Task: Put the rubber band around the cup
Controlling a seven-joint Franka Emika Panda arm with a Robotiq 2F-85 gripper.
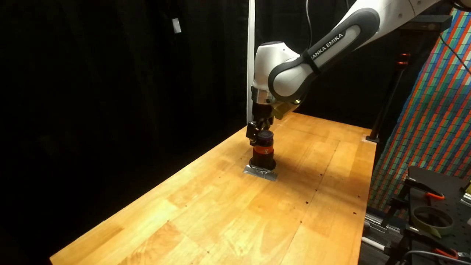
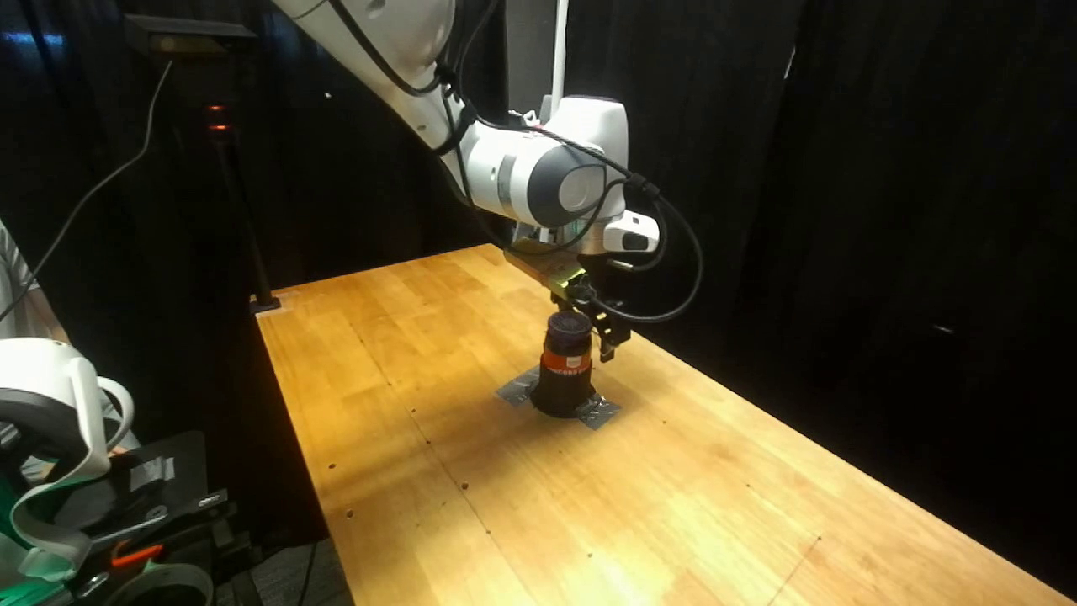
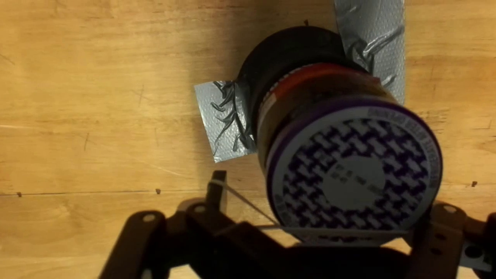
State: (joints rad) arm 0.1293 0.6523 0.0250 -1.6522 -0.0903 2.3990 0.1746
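Note:
The cup shows as a dark, lidded jar (image 1: 263,151) with an orange-red label and a purple-and-white patterned lid. It stands upright in both exterior views (image 2: 565,370) and fills the middle right of the wrist view (image 3: 354,166). My gripper (image 3: 325,205) is open, its fingers spread on either side of the jar's near edge. The thin pale rubber band (image 3: 250,203) is looped on the left finger and stretched across the lid's near edge toward the right finger. The right fingertip is hidden behind the jar. I cannot tell whether the band passes around the jar.
Grey tape (image 3: 224,120) fixes the jar's black base (image 3: 294,42) to the wooden table (image 1: 235,213). A black post (image 1: 386,95) stands at a table corner. A side cart (image 1: 441,191) with a tape roll (image 1: 432,221) stands beside the table.

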